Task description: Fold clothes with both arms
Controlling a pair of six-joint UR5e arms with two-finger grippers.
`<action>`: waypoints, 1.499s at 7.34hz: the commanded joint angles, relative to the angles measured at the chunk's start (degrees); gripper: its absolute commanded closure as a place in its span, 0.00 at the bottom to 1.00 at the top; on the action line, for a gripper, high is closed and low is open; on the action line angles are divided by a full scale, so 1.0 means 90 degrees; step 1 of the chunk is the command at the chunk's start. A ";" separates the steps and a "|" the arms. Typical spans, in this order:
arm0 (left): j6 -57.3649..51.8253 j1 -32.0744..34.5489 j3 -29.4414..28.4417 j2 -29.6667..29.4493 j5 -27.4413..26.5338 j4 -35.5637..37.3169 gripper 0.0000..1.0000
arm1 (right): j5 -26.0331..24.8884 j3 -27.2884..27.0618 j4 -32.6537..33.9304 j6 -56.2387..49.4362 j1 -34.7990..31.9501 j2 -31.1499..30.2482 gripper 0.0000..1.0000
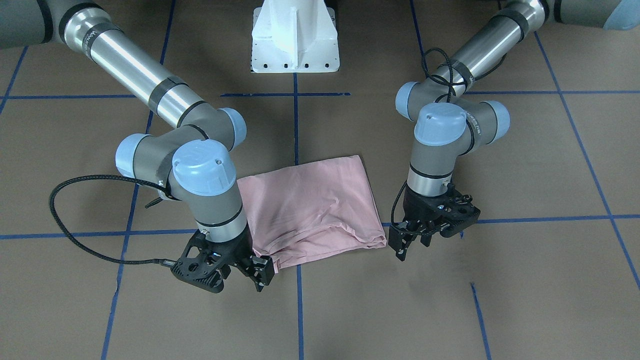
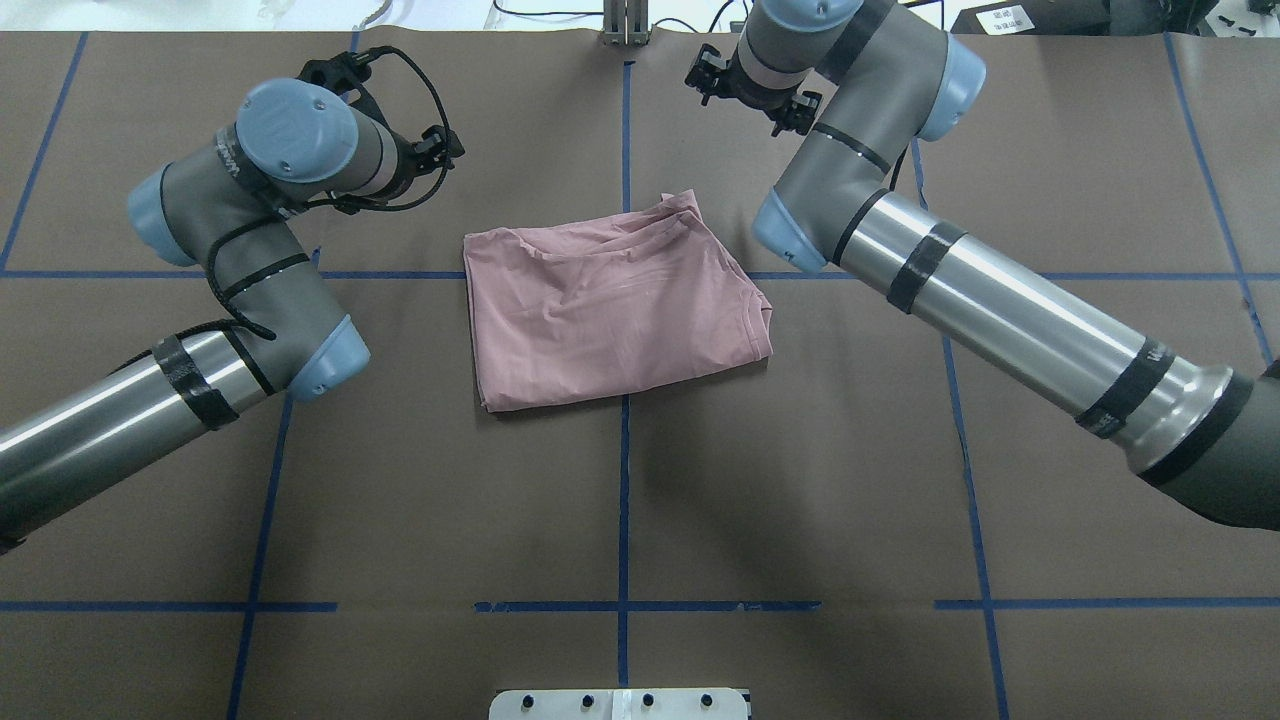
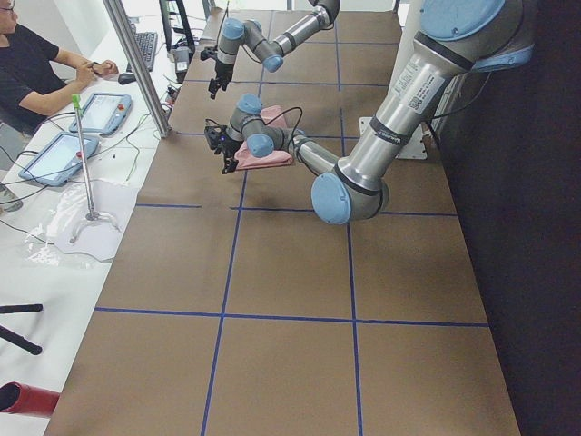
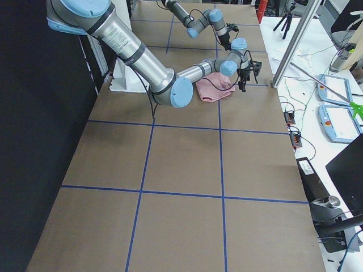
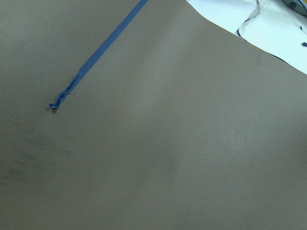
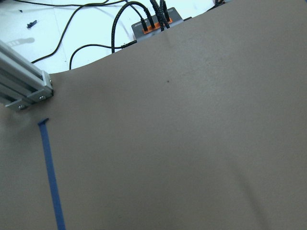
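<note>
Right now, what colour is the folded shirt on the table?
The shirt is pale pink, clearest in the overhead view.

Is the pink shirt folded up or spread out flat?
Folded. The pink T-shirt lies as a small rectangle, with layered edges and no sleeves spread out.

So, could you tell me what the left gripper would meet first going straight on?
Probably the brown table paper beneath the left gripper, near a blue tape end; the T-shirt lies off to its side.

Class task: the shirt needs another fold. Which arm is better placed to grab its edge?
Probably left, narrowly: in the overhead view the left gripper sits closer to the T-shirt than the right gripper. Both hover beyond its far edge.
</note>
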State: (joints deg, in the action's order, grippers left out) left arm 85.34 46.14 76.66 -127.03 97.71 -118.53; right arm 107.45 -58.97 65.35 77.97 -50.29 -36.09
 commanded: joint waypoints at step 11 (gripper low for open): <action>-0.9268 0.4355 0.1766 0.3596 0.3792 0.1149 0.00 | 0.2993 -0.4327 0.3873 -0.9084 -0.3885 -0.5345 0.00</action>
State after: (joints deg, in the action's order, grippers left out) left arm 3.54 83.28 92.52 -96.89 130.64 -107.61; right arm 134.31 -98.23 102.35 -3.46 -84.37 -82.35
